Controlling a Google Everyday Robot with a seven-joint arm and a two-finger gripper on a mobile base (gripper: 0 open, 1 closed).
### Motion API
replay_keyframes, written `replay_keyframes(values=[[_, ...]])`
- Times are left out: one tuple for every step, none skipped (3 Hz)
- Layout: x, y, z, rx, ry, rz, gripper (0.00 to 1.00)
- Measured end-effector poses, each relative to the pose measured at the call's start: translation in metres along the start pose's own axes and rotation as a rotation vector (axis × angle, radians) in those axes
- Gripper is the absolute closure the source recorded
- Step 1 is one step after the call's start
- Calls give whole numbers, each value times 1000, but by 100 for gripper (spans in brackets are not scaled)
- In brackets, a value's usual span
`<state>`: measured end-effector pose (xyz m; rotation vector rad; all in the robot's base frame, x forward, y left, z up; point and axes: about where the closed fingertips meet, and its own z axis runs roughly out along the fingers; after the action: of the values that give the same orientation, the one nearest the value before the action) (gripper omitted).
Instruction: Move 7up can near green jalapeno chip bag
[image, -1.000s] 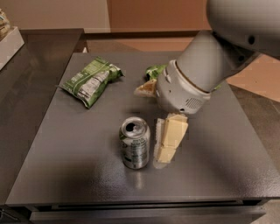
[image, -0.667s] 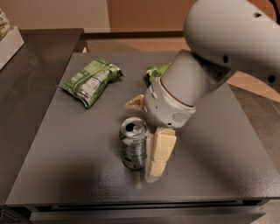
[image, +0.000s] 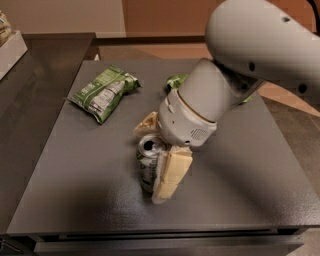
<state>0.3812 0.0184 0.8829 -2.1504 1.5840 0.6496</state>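
Observation:
The 7up can (image: 145, 167) stands upright on the dark grey table (image: 75, 180), near the front middle. My gripper (image: 150, 164) hangs from the big white arm and straddles the can. One cream finger (image: 170, 175) is at the can's front right, the other (image: 146, 125) just behind it. The jaws are open, close to the can's sides. The green jalapeno chip bag (image: 102, 92) lies flat at the table's back left, label panel up, well apart from the can.
A brighter green bag (image: 176, 81) lies at the back middle, mostly hidden behind my arm. A white box (image: 10, 50) sits on the dark counter to the far left. The table's front edge is just below the can.
My gripper has swung left from beside the can to around it, one finger now behind and one in front. The can has barely shifted. The chip bag has not moved.

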Motion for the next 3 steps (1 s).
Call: replay_keyframes(values=[[-4,-6,-6,12,-30,12,41],[-4,-10,-10,23,-41,19,65],[-9,-32,-26,92,-33,54,87]])
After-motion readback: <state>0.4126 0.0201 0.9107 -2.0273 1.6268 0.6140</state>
